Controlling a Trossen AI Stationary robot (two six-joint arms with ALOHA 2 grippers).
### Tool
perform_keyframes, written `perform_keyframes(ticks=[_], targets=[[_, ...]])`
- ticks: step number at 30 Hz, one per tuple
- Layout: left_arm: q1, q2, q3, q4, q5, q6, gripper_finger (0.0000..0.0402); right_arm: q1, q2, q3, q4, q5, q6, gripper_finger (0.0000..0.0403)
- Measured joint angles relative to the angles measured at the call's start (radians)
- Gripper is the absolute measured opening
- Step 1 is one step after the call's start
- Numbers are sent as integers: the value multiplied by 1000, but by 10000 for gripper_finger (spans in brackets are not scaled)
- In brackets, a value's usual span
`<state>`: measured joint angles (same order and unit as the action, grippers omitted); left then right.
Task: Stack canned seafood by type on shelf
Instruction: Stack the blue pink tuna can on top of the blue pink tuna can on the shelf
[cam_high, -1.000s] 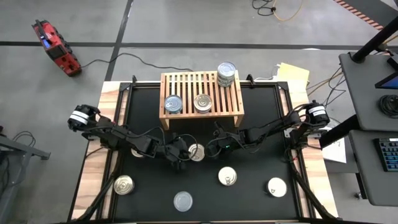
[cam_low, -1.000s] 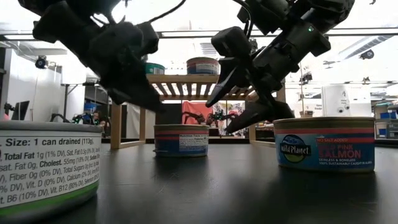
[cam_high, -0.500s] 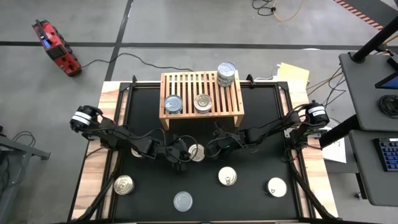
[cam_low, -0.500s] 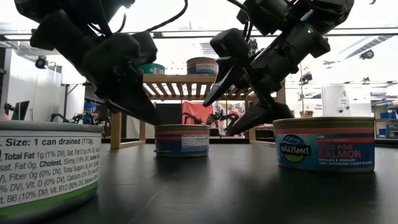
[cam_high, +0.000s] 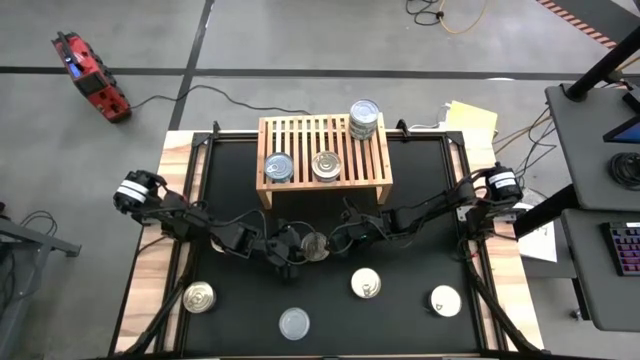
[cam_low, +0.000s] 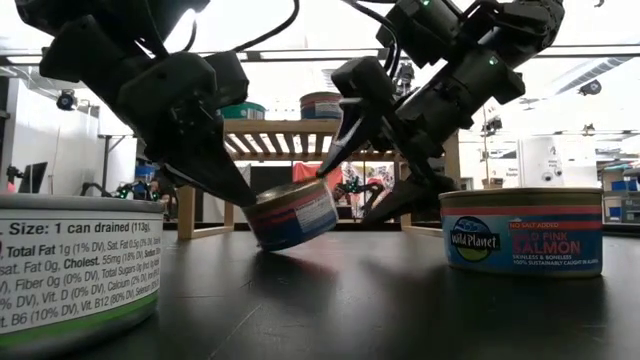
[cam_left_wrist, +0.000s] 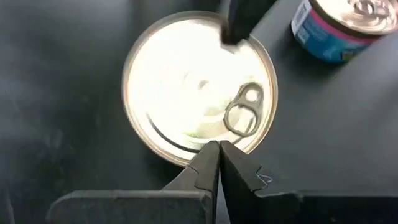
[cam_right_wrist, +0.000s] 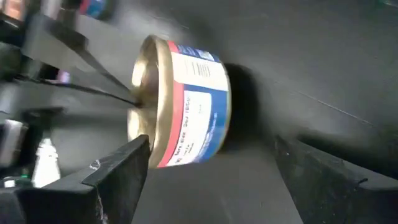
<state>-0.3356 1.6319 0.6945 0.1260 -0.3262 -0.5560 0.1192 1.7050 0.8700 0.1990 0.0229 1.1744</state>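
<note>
- Centre can (cam_low: 292, 214) has tipped up on the worktop (cam_low: 400, 300) since a second ago, now tilted, just in front of the shelf (cam_high: 322, 150)
- Left gripper (cam_left_wrist: 217, 163): fingers clenched, tips on top of its lid rim
- Right gripper (cam_right_wrist: 211, 168): fingers spread wider, straddling the can, not yet grasping it
- Judgement: pickup is imminent

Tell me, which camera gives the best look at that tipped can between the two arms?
The low view: the tilted can shows side-on, one edge lifted off the table. The left wrist view shows only its lid and pull tab, the right wrist view its label, and from above the grippers mostly hide it.
</note>
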Motion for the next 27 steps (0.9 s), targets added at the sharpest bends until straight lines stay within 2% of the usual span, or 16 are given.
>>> perform_keyframes(ticks=[16, 27], targets=[[1, 3, -3, 8, 3, -5, 0, 3, 32, 9, 109, 1, -156, 327], [1, 4, -3, 49, 3, -5, 0, 0, 115, 95, 113, -117, -222, 304]])
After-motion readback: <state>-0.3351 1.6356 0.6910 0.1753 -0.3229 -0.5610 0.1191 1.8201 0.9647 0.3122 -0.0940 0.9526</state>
